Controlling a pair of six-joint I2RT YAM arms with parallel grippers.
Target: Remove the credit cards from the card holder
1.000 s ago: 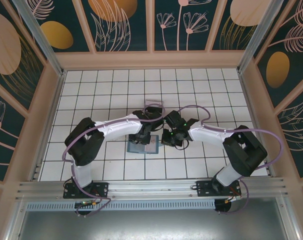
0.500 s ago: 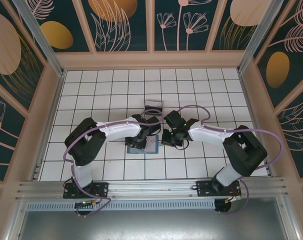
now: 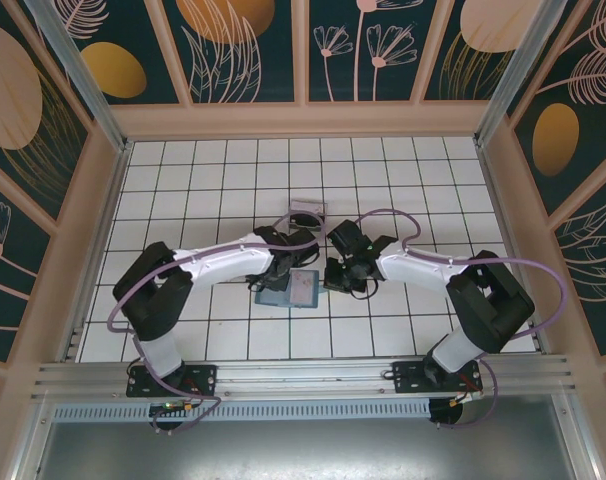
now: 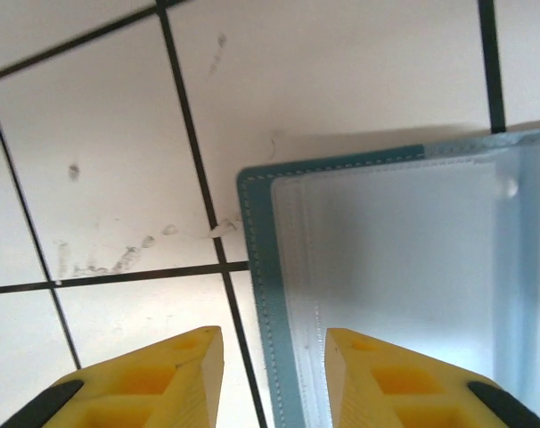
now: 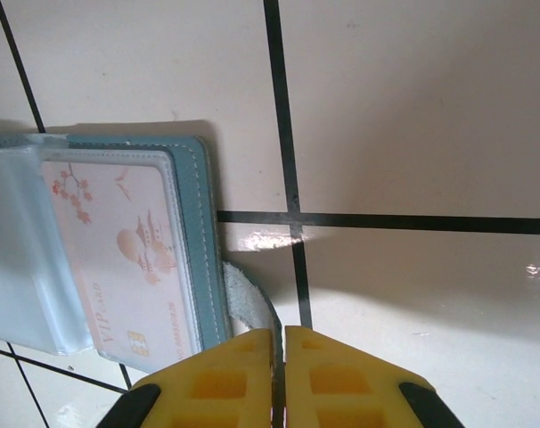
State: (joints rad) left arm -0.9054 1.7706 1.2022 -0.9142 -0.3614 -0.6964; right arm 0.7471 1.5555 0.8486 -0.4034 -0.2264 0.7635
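Note:
The teal card holder [image 3: 293,291] lies open on the tiles between the two arms. One of the credit cards [image 5: 118,245], pale pink with a VIP print, sits in the holder's clear pocket in the right wrist view. My right gripper [image 5: 278,339] is shut on the holder's fuzzy closing tab [image 5: 248,299] at its right edge. My left gripper [image 4: 274,343] is open just above the holder's [image 4: 395,276] left side, its yellow fingers [image 4: 185,361] straddling the stitched teal border. The clear pocket under it looks empty.
A small transparent box [image 3: 305,213] stands on the tiles just beyond the two grippers. Wooden walls [image 3: 303,120] ring the tiled floor. Open tiles lie to the left and right of the arms.
The left arm has stretched out lower and its wrist has shifted slightly over the holder's left side. The right arm and the holder have stayed where they were.

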